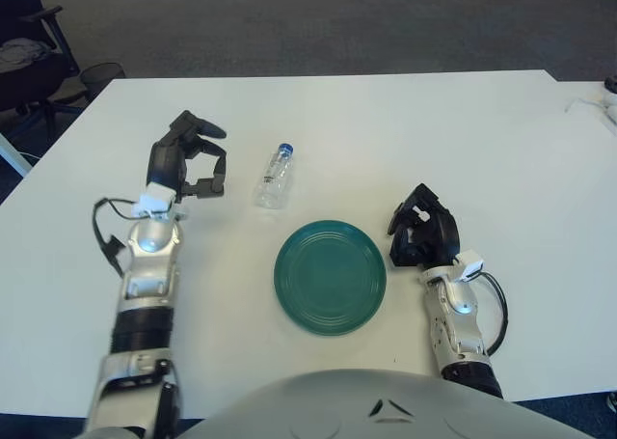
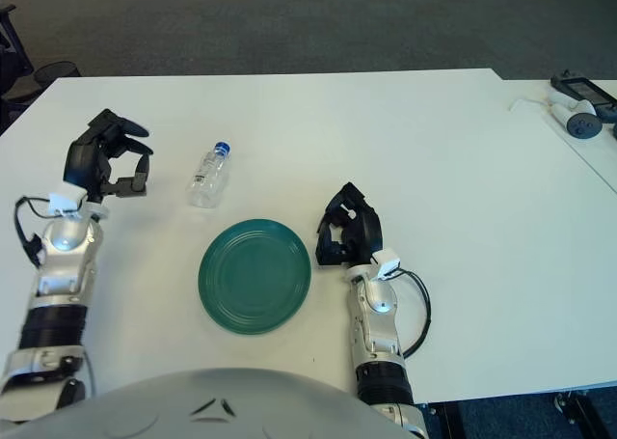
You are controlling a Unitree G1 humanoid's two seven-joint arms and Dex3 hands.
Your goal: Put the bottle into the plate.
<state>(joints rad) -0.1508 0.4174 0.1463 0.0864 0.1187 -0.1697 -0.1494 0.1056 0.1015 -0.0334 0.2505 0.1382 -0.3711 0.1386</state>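
A small clear plastic bottle with a blue cap lies on its side on the white table, cap pointing away from me. The round green plate sits nearer me, just right of the bottle, with nothing on it. My left hand hovers left of the bottle, a short gap away, fingers spread and holding nothing. My right hand shows just right of the plate with its fingers curled, holding nothing.
The white table stretches far back and to both sides. A dark office chair stands off the far left corner. Small white and dark devices lie at the far right edge.
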